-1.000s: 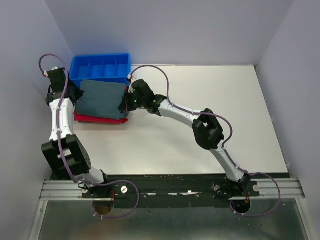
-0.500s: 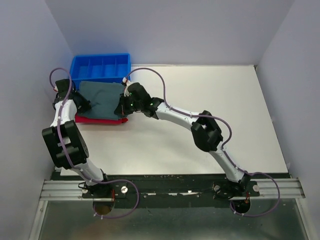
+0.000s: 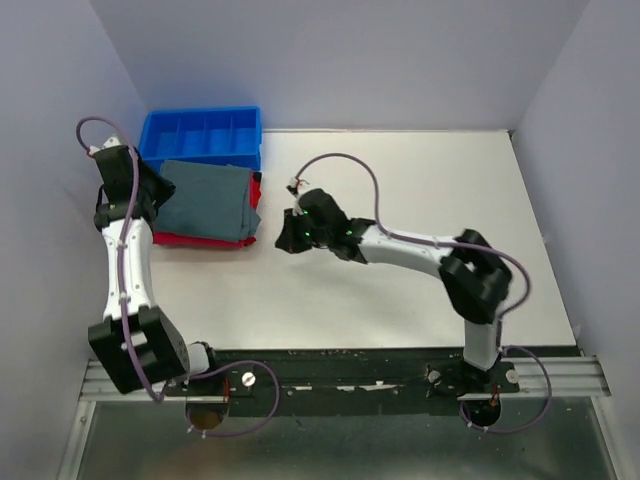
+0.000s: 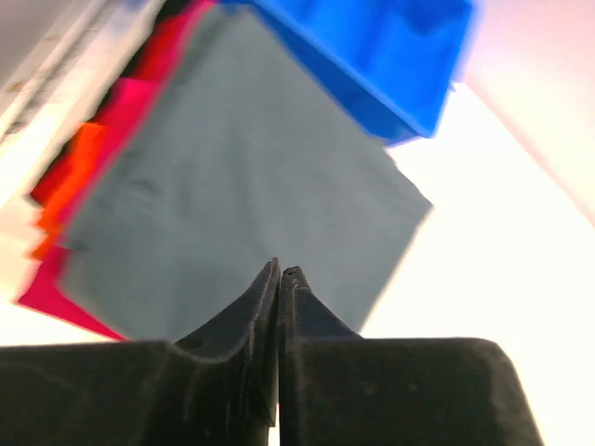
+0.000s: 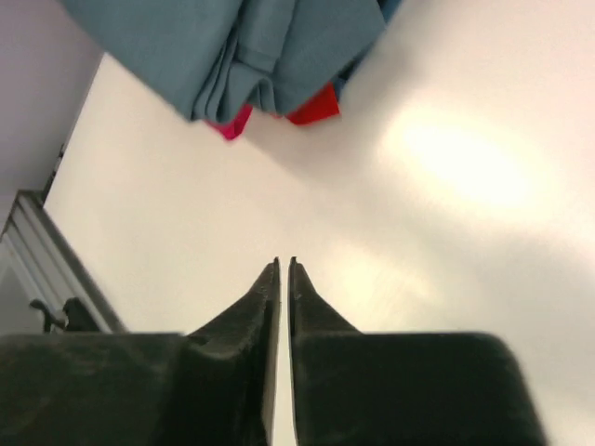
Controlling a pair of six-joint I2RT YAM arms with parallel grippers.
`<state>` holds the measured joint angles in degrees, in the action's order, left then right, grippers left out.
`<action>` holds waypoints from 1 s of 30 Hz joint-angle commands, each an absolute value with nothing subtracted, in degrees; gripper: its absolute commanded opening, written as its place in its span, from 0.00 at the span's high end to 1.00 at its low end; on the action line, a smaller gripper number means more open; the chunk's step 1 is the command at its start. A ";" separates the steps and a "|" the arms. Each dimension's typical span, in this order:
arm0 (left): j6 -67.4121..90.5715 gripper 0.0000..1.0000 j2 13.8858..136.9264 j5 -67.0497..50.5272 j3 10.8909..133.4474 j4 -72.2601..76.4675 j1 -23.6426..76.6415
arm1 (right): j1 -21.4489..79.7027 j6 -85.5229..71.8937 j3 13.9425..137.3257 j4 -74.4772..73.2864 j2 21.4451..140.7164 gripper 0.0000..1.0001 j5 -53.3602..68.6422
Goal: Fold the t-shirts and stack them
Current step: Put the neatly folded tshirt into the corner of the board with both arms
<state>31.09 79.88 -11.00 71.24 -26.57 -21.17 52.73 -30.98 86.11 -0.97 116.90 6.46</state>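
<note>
You see a folded grey-blue t-shirt [image 3: 205, 200] lying on top of a red t-shirt [image 3: 192, 240] at the far left of the white counter [image 3: 420, 170]. Red shows along the pile's near edge and at its right side. A blue bin [image 3: 200, 133] with a row of compartments stands just beyond the pile. Your left hand [image 3: 150, 195] is at the pile's left edge. Your right hand [image 3: 283, 238] is over bare counter, just right of the pile and apart from it. From up here you cannot tell how either hand's fingers stand.

No readable text or labels.
</note>
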 commanded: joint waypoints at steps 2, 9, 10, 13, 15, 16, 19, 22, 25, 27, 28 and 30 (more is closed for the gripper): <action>34.79 0.79 66.29 -10.39 58.73 -17.51 -5.50 | 51.77 -30.06 62.96 14.33 92.23 0.70 -4.29; 42.88 0.12 60.83 4.91 45.02 -6.27 17.30 | 51.24 -21.91 42.57 9.93 64.73 0.00 -16.00; 43.76 0.01 59.52 5.79 41.87 -3.02 18.88 | 51.15 -20.75 40.10 9.24 61.56 0.00 -16.61; 43.60 0.01 55.12 9.48 31.93 6.91 21.96 | 51.15 -21.79 34.12 5.28 52.24 0.00 -25.19; 42.20 0.01 53.18 9.41 27.62 11.58 22.85 | 51.15 -22.24 29.21 4.66 46.61 0.00 -29.43; 41.32 0.01 52.39 9.23 25.94 13.17 23.03 | 51.15 -22.41 27.00 4.75 43.80 0.00 -31.27; 37.54 0.01 51.07 7.91 23.56 14.68 23.12 | 51.15 -21.28 20.68 4.83 37.64 0.00 -35.23; 34.81 0.01 49.93 5.64 20.41 17.47 23.38 | 51.07 -22.75 17.32 5.53 34.72 0.00 -38.49; 32.52 0.01 49.31 0.98 17.06 23.19 23.47 | 51.07 -20.75 16.69 8.79 34.98 0.00 -37.18; 33.22 0.01 49.57 -1.83 16.52 25.30 23.55 | 51.15 -20.66 16.70 10.01 36.12 0.00 -37.96; 33.14 0.01 50.01 -2.80 16.52 26.53 23.73 | 51.07 -20.57 16.96 10.19 37.17 0.00 -37.88; 33.31 0.01 51.06 -3.25 17.05 27.33 24.08 | 51.15 -20.48 17.57 10.46 39.36 0.00 -37.62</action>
<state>34.98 50.06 1.69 16.58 19.27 23.20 51.09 -21.43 16.84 7.16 36.64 -34.48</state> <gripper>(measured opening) 0.988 0.998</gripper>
